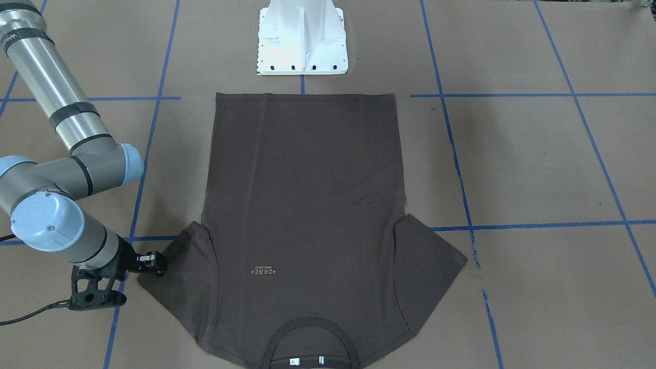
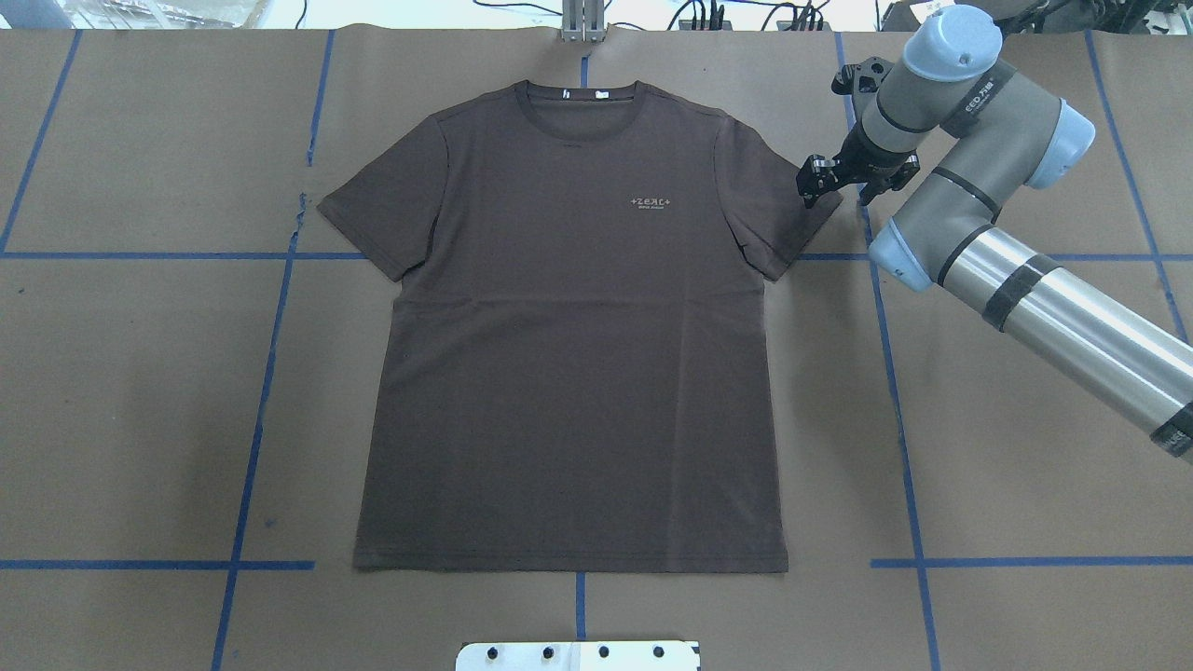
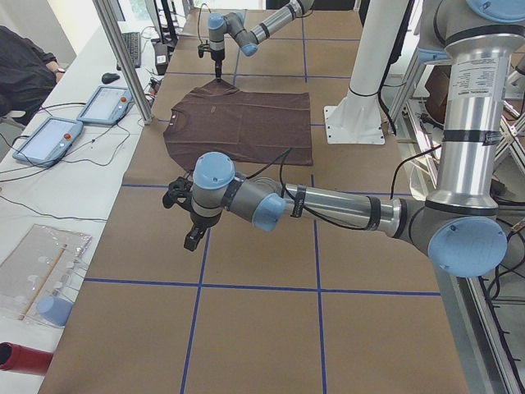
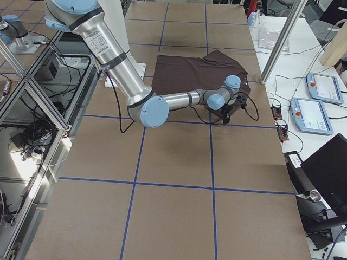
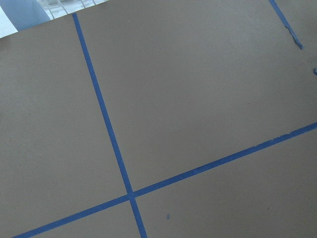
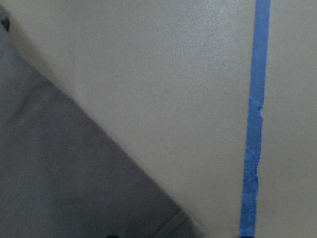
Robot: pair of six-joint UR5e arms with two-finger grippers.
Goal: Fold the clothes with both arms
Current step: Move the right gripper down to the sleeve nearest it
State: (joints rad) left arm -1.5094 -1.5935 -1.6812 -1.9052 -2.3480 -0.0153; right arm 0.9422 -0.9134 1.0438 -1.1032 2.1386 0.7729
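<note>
well, right gripper (image 1: 152, 262) sits at the t-shirt (image 1: 302, 195) sleeve edge; open; left gripper (image 3: 190, 243) clenched or released, cannot tell.

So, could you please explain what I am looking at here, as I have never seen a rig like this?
These are two robot arms at a paper-covered table marked with blue tape. Two pictures look down on the table, one from behind the robot, one facing it; two look along it from either end; two come from cameras on the wrists. A dark brown T-shirt lies flat, logo up. The right arm's gripper is at the edge of one sleeve; it is not pinching the cloth yet. The left arm's gripper hangs over bare paper, away from the shirt, with nothing seen in it. The white block is the robot's base.
</note>
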